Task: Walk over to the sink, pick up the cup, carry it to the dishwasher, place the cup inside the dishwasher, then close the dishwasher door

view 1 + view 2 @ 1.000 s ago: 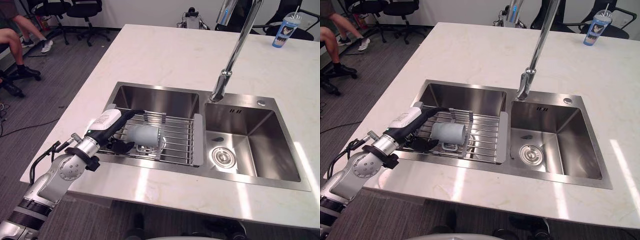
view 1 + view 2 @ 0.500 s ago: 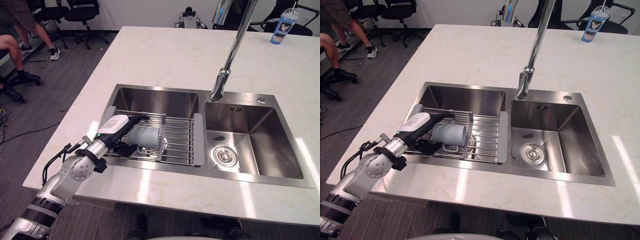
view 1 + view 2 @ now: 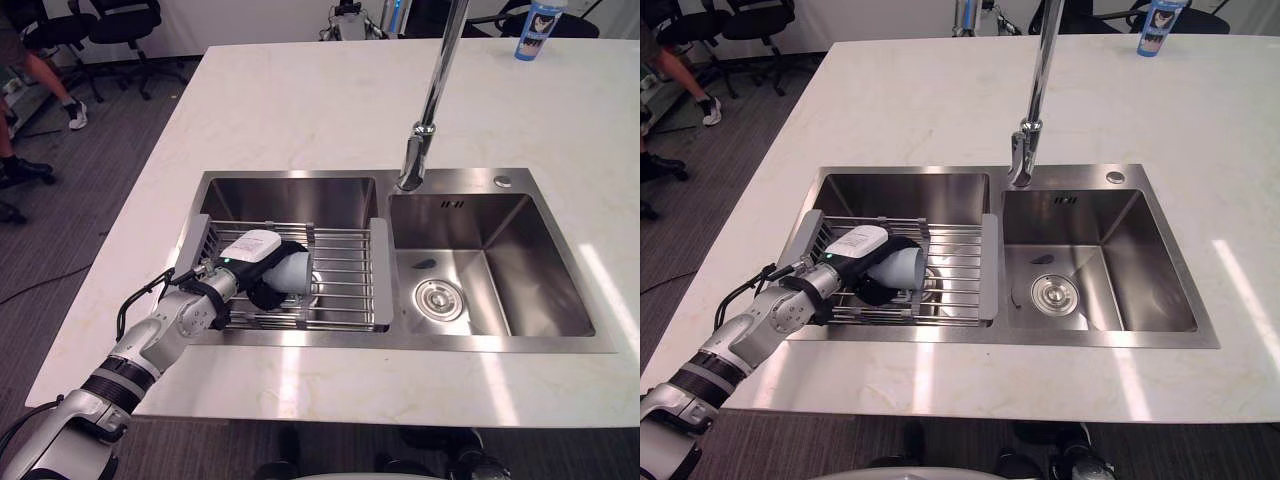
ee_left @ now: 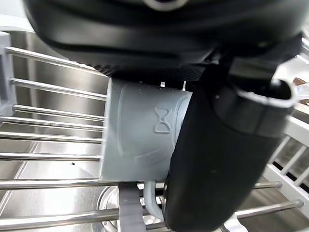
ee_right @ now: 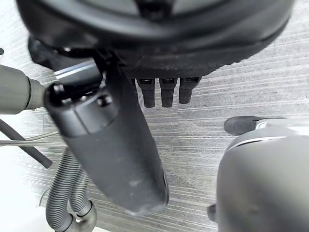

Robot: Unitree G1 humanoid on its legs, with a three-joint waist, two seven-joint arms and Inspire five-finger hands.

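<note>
A grey cup (image 3: 297, 272) lies on its side on the wire rack (image 3: 345, 285) across the left sink basin (image 3: 290, 195), its handle turned down toward the bars. My left hand (image 3: 252, 258) reaches in from the counter's near left edge and is closing on the cup. The white-backed palm rests over it and dark fingers are closing round its side. In the left wrist view the thumb (image 4: 217, 159) crosses the cup (image 4: 140, 140) just above the rack bars. My right hand (image 5: 116, 145) hangs over grey carpet with relaxed fingers (image 5: 166, 92), holding nothing.
A tall chrome faucet (image 3: 425, 110) rises between the two basins. The right basin (image 3: 500, 270) has a round drain (image 3: 437, 298). A blue cup with a straw (image 3: 530, 25) stands on the far side of the white counter (image 3: 300, 100). Office chairs (image 3: 110, 20) and a person's legs (image 3: 20, 150) are at far left.
The camera has shifted, so the whole scene sits slightly higher and further left. My left hand's straight fingers have come down and are curling round the cup, which still lies on the rack.
</note>
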